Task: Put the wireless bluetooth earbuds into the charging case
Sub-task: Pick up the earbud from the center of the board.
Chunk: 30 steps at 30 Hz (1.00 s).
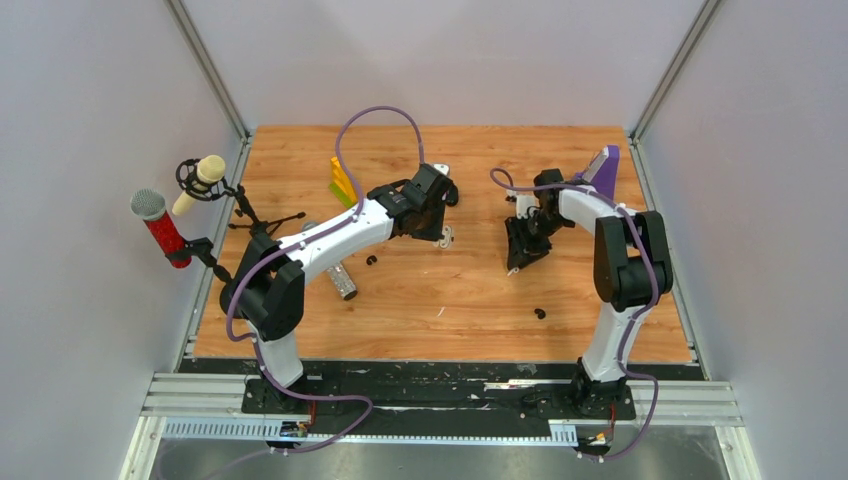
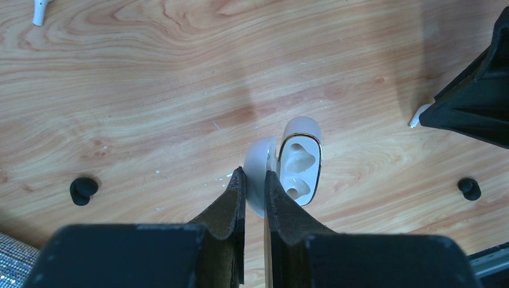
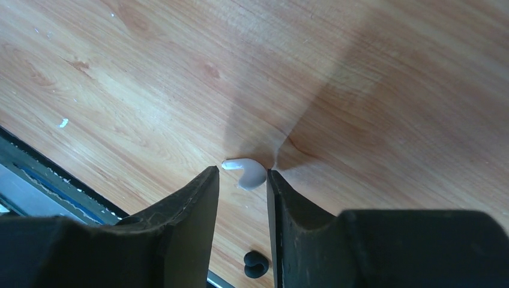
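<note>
The white charging case (image 2: 298, 168) is held open above the wooden table, its two sockets empty. My left gripper (image 2: 255, 177) is shut on the case's lid (image 2: 257, 171). One white earbud (image 3: 247, 172) lies on the wood between the open fingers of my right gripper (image 3: 242, 173); it touches the right finger and stands apart from the left one. Another white earbud (image 2: 39, 11) lies far off at the top left of the left wrist view. Black earbuds (image 2: 83, 190) (image 2: 469, 188) lie either side of the case. In the top view the case (image 1: 443, 236) is above mid-table and the right gripper (image 1: 520, 262) points down.
Two microphones on stands (image 1: 160, 225) (image 1: 200, 180) stick in from the left wall. A yellow and green block (image 1: 343, 182), a silver cylinder (image 1: 340, 280) and a purple object (image 1: 603, 165) lie on the table. A black bud (image 1: 540, 313) sits near the front.
</note>
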Motion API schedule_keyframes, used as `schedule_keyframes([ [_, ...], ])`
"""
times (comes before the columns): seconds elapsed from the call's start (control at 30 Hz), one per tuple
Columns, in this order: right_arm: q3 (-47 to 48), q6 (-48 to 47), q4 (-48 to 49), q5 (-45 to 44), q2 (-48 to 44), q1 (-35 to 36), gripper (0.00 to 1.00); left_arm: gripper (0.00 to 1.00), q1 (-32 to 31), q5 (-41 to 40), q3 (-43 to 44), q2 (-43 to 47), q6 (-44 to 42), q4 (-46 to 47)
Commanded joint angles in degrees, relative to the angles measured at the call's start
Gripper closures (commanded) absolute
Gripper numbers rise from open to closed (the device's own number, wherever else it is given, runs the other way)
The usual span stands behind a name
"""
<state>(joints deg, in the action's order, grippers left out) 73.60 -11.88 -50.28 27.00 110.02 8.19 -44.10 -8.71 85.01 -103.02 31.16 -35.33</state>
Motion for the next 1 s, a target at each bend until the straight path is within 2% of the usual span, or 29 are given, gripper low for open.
schedule_keyframes([
  [0.0, 1.10, -0.36, -0.73, -3.05, -0.34, 0.88, 0.64, 0.93, 0.06, -1.37, 0.03, 1.52, -0.58, 1.72],
  [0.23, 0.32, -0.67, -0.52, -5.43, -0.83, 1.20, 0.66, 0.93, 0.06, -1.21, 0.07, 1.80, -0.62, 1.79],
  [0.43, -0.30, -1.03, 0.08, -7.40, -1.29, 2.18, 0.76, 0.93, 0.07, -1.33, -0.19, 2.29, -0.70, 1.91],
  [0.67, -0.57, -1.49, 0.57, -7.17, -2.64, 2.38, 0.82, 0.93, 0.06, -1.16, -0.20, 2.04, -0.66, 1.85],
  [0.97, 0.09, -8.29, 4.73, -3.52, -11.82, 2.39, 0.82, 0.92, 0.06, 1.01, -0.15, 1.66, -0.93, 2.13],
])
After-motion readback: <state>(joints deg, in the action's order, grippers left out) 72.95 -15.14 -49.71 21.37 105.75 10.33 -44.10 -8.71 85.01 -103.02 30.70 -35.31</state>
